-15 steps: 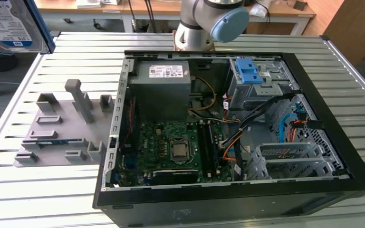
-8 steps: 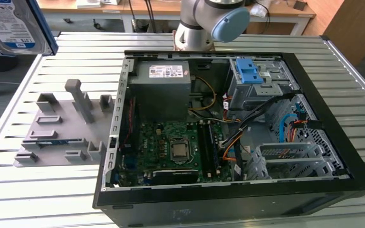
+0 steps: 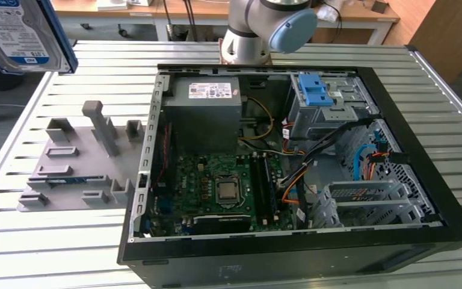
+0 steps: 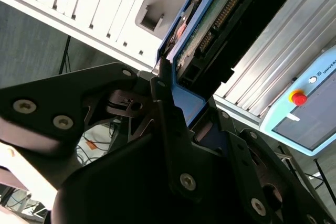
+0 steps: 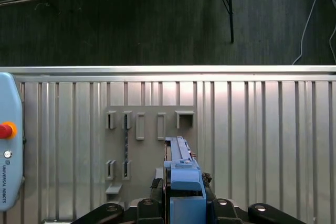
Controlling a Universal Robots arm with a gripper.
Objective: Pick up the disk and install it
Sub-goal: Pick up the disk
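As it hangs aloft, the tool (image 5: 184, 190) clamps the disk (image 3: 18, 30).

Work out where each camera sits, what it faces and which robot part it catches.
Exterior view: high off the arm, looking down on the slatted table and the open computer case; the disk hangs close by.
First wrist view: on the arm, looking down past the gripper at the grey fixture.
Second wrist view: beside the gripper, looking along its fingers clamped on the disk.
Both wrist views share gripper and disk.
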